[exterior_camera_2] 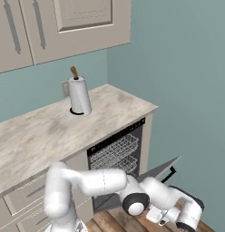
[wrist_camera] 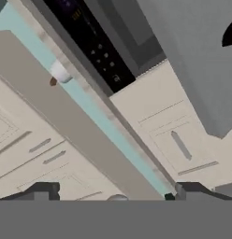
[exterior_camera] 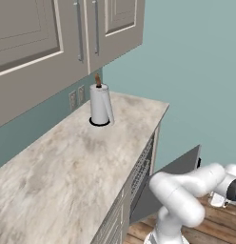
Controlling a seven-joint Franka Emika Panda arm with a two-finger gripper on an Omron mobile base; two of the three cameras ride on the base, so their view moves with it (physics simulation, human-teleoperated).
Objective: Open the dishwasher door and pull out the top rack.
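Right base view: dishwasher door (exterior_camera_2: 155,172) partly lowered.

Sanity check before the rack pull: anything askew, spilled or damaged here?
Nothing stands out. The dishwasher door hangs partly open, the top rack sits level inside, and the paper towel roll stands upright on the counter. No spills or damage visible.
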